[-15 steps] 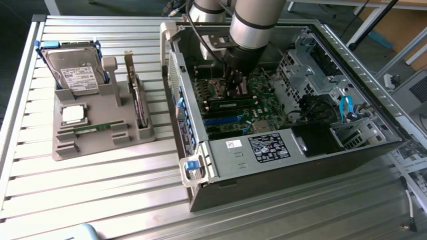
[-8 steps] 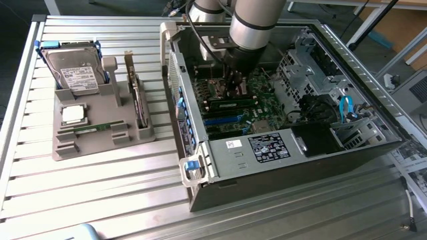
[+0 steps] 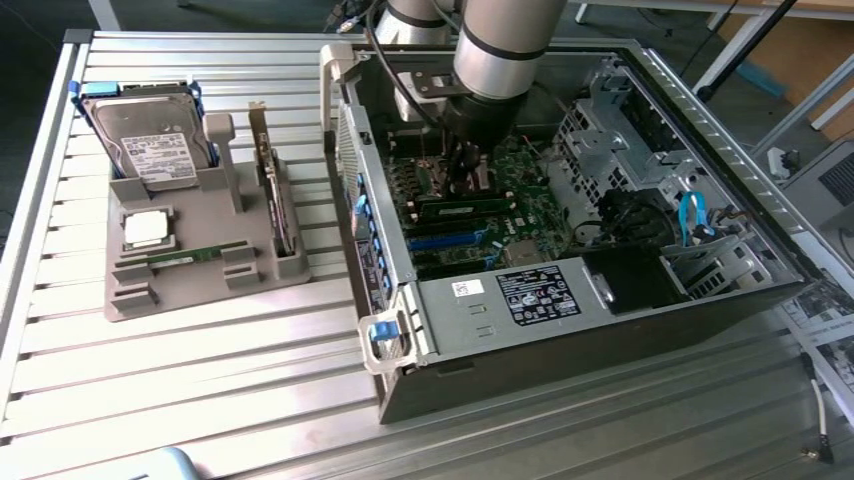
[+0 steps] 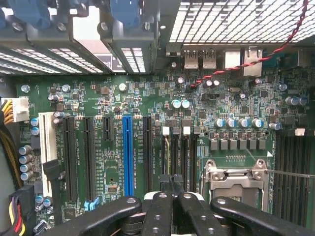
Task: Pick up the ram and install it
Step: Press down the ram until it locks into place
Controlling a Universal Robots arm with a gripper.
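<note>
Grey holder [image 3: 200, 270] at the exterior view's left carries one hard drive [image 3: 150, 135], one processor [image 3: 147, 228], one expansion card [image 3: 274, 195] and the ram [image 3: 187, 257]. Rightward, inside the computer case [image 3: 574, 330], the gripper [image 3: 463, 170] hovers over the motherboard [image 4: 147, 128], fingers together, empty.

Ribbed aluminium-slat table [image 3: 200, 380] fills most of exterior frame, even bright light. Upper right: wooden boards [image 3: 787, 50] w/ metal struts. Upper left: dark floor [image 3: 34, 60].
</note>
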